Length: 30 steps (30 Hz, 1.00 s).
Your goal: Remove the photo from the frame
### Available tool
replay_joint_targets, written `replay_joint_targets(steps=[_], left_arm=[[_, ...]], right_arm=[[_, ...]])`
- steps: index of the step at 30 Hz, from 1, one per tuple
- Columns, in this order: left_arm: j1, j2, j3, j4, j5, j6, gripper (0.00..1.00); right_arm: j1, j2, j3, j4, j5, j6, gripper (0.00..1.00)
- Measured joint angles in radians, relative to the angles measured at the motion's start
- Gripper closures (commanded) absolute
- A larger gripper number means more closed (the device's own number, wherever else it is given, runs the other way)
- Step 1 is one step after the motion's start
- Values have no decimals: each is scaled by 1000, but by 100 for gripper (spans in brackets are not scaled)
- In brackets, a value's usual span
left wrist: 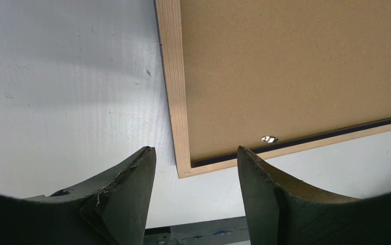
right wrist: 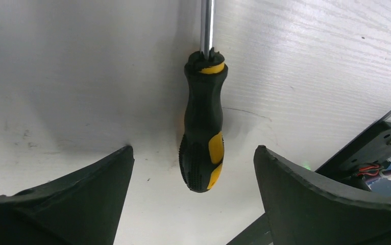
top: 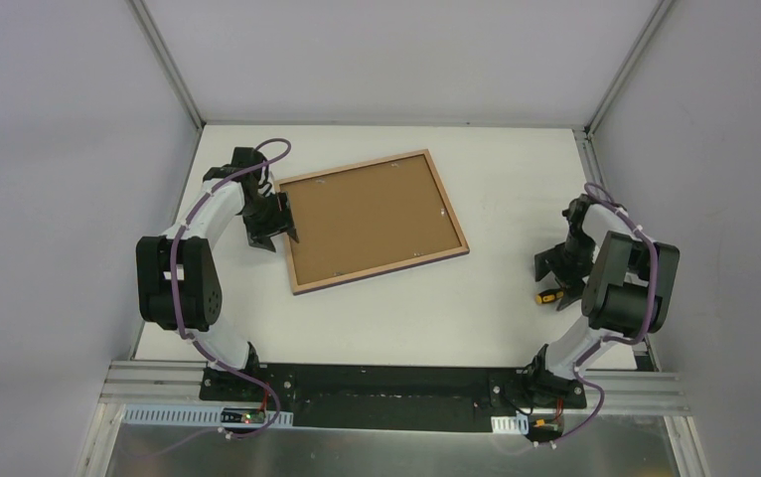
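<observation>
Lying back-up, the frame [left wrist: 174, 87] points one corner at the left claw [left wrist: 195, 151].

White links [top: 208, 209], black joints [top: 193, 293], purple cables [top: 277, 141]; left claw [left wrist: 194, 148] and right claw [right wrist: 193, 148] matte black.

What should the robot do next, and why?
Probably close the right gripper on the screwdriver. It lies on the table between the open fingers, not yet gripped. The frame lies face down, with small metal tabs holding the backing board in, so a tool likely helps.
</observation>
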Motion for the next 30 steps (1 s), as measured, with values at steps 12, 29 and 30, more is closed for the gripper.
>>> replay_joint_targets(steps=[12, 29, 30], left_arm=[[-12, -1, 0, -1, 4, 1, 34], [-192, -49, 18, 6, 59, 25, 34], [-195, -63, 11, 13, 61, 22, 34]], right_arm=[[56, -122, 19, 6, 63, -26, 1], [765, -140, 177, 257, -312, -340, 1], [822, -128, 194, 263, -323, -371, 1]])
